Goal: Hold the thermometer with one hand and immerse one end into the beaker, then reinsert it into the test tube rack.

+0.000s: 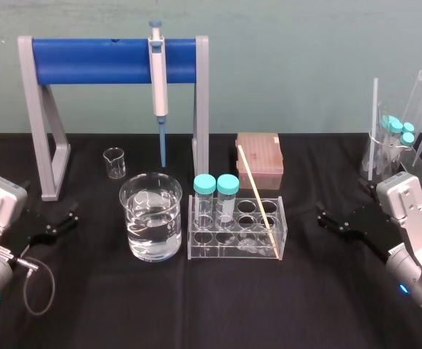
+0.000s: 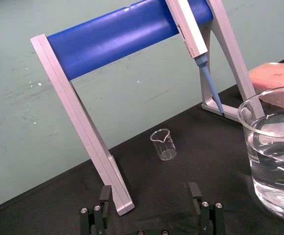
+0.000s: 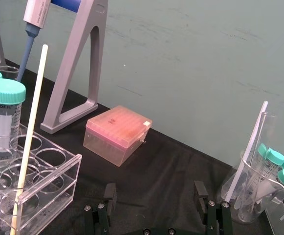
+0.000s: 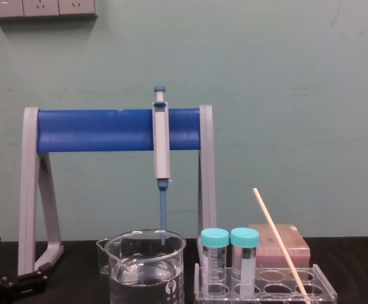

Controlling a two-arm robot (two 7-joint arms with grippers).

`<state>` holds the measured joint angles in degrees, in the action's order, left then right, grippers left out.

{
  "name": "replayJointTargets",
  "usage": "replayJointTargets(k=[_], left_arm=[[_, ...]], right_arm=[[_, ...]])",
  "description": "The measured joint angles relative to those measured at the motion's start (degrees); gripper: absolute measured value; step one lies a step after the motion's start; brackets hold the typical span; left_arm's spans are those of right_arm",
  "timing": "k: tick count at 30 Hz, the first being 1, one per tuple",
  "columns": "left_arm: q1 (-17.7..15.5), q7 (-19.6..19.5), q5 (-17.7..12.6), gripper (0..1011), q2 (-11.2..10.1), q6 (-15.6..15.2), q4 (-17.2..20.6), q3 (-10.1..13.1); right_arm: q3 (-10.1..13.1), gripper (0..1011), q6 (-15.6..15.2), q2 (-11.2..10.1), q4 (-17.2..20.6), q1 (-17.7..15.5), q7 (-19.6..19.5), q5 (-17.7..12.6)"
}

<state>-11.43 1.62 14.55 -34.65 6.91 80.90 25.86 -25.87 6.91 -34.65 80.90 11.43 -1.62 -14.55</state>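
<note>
The thermometer, a thin cream rod, leans in a right-hand hole of the clear test tube rack at the table's middle, its top tilted back and to the left. It also shows in the right wrist view as the thermometer in the rack, and in the chest view as the thermometer. The wide beaker, holding water, stands just left of the rack. My left gripper rests open left of the beaker, holding nothing. My right gripper is open and holds nothing right of the rack.
Two teal-capped tubes stand in the rack's left holes. Behind are a pink box, a small beaker and a grey-and-blue stand carrying a pipette. Glassware with capped tubes crowds the far right.
</note>
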Motion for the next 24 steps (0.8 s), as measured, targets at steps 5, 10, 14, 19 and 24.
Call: replayJointTargets(k=[5,10,14,19,24], left_arm=[[0.0,0.0,0.0,1004,0.0,0.0,0.0,0.0],[0.0,0.0,0.0,1004,0.0,0.0,0.0,0.0],[0.0,0.0,0.0,1004,0.0,0.0,0.0,0.0],[0.0,0.0,0.0,1004,0.0,0.0,0.0,0.0],[0.0,0.0,0.0,1004,0.0,0.0,0.0,0.0]], right_arm=[[0.0,1004,0.0,0.0,0.0,0.0,0.0,0.0],[0.0,1004,0.0,0.0,0.0,0.0,0.0,0.0],[0.0,1004,0.0,0.0,0.0,0.0,0.0,0.0],[0.0,1004,0.0,0.0,0.0,0.0,0.0,0.0],[0.0,1004,0.0,0.0,0.0,0.0,0.0,0.0]])
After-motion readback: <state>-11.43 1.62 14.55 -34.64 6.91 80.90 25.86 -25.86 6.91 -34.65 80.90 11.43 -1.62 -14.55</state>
